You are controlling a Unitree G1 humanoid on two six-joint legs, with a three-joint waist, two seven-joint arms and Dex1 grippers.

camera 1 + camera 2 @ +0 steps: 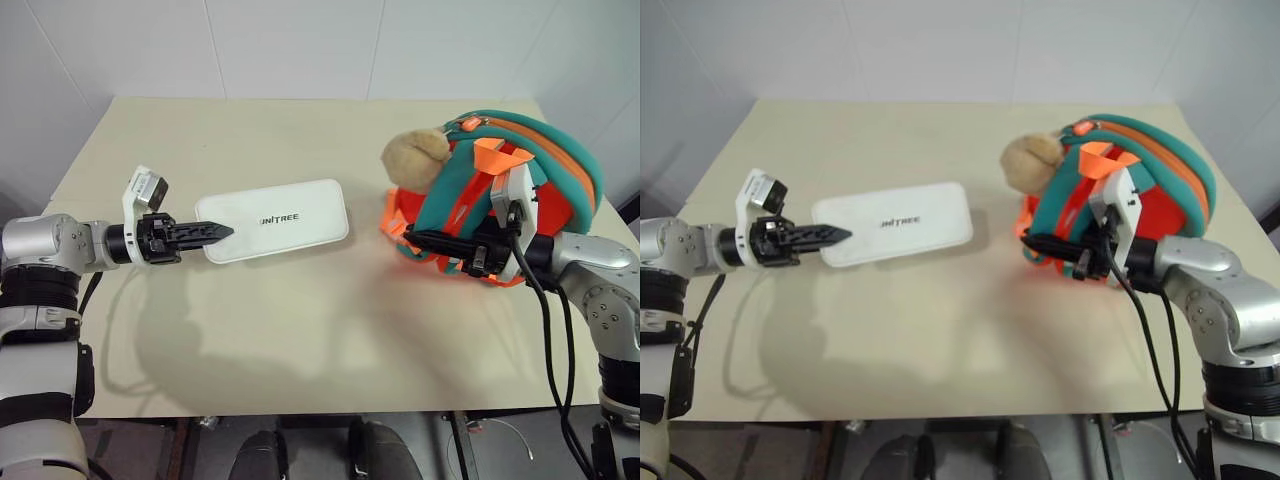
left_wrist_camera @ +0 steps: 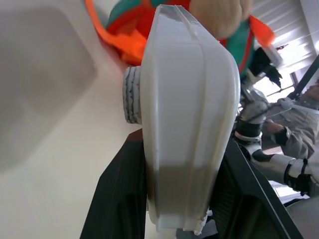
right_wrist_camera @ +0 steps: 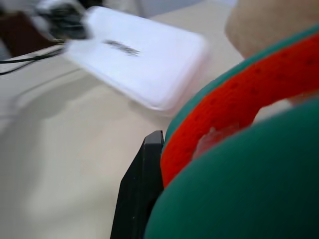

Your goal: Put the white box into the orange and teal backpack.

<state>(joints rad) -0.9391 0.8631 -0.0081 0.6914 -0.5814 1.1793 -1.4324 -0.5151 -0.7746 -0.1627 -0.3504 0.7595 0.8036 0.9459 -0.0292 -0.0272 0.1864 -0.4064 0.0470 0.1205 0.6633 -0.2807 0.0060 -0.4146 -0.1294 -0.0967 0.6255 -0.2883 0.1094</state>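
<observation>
Gripping white box (image 1: 275, 219) end between left fingers (image 1: 205, 233); box raised.

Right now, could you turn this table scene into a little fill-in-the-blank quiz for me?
1. The left gripper is closed on one end of the white ___.
2. The right gripper is at the backpack's teal ___.
3. The lettering on the box reads ___.
4. A tan plush ___ sits on the backpack.

Missing words: box; strap; UNITREE; toy
</observation>
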